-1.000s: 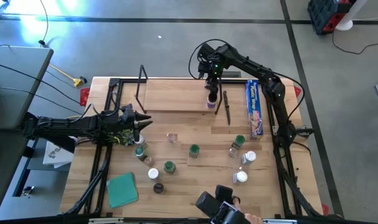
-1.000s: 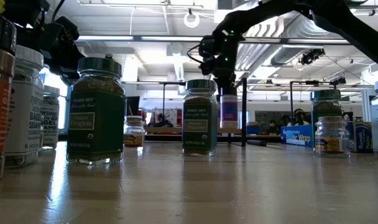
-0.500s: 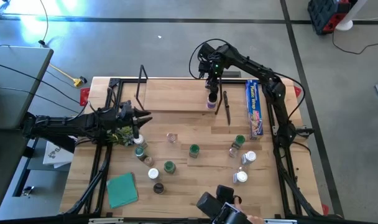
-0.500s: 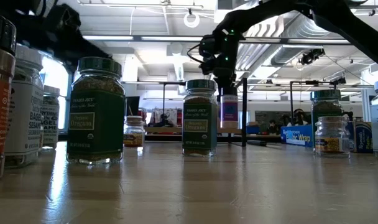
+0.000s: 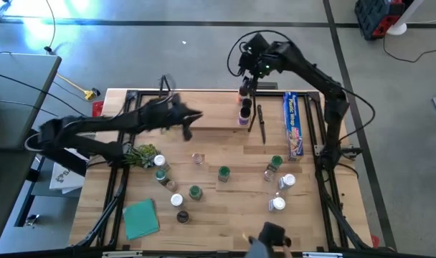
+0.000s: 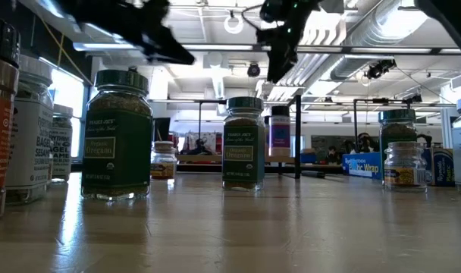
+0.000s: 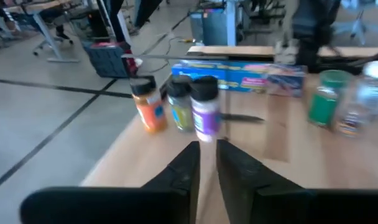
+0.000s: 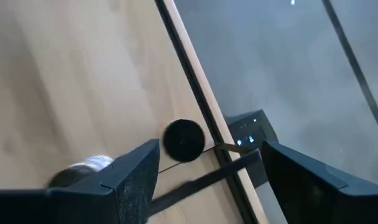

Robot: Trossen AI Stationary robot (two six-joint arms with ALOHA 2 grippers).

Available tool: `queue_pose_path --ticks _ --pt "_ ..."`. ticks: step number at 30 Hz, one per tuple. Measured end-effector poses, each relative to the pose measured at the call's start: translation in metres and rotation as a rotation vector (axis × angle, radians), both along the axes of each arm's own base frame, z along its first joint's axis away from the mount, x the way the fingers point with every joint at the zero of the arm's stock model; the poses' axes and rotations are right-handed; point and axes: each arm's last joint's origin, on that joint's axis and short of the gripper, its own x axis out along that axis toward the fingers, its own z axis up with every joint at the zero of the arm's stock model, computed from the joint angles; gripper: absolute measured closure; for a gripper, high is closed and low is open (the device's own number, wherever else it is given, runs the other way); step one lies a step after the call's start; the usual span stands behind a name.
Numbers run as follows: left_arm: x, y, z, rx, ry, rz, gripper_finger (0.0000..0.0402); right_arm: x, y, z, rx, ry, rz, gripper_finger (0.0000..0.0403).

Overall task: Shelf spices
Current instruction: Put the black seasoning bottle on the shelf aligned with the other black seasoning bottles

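Left tool (image 5: 191,118) now over shelf (image 5: 204,109), empty.

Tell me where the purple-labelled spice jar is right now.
In the high view the purple-labelled jar stands on the shelf near its right end, in a short row with two other jars, just left of the black wire upright and below the raised right gripper.

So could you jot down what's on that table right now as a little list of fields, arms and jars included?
left gripper: over the shelf's front edge, holding nothing, fingers nearly together
right gripper: raised above the shelf's right end, open, empty
shelf: light wooden board at the back of the table
jars on shelf: three in a row, orange, greenish and purple
jars off shelf: about ten, upright, spread over the table
blue box: right of the shelf
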Motion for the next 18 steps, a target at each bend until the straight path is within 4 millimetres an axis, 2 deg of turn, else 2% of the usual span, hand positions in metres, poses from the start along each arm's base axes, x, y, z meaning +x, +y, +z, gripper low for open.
queue_pose_path --ticks 5,8,13,18 --pt "0.052 0.056 0.001 -0.009 0.043 -0.005 0.0389 -0.007 0.038 0.023 0.007 -0.017 0.055 0.0128" --pt "0.075 0.092 -0.012 -0.037 0.062 -0.011 0.0399 -0.011 0.063 0.034 0.050 -0.034 0.105 0.0128" --pt "0.101 0.145 -0.037 -0.083 0.059 -0.017 0.0400 -0.021 0.108 0.054 0.087 -0.076 0.144 0.0128" --pt "0.121 0.179 -0.058 -0.126 0.055 -0.031 0.0401 -0.036 0.157 0.077 0.014 -0.130 0.159 0.0128"
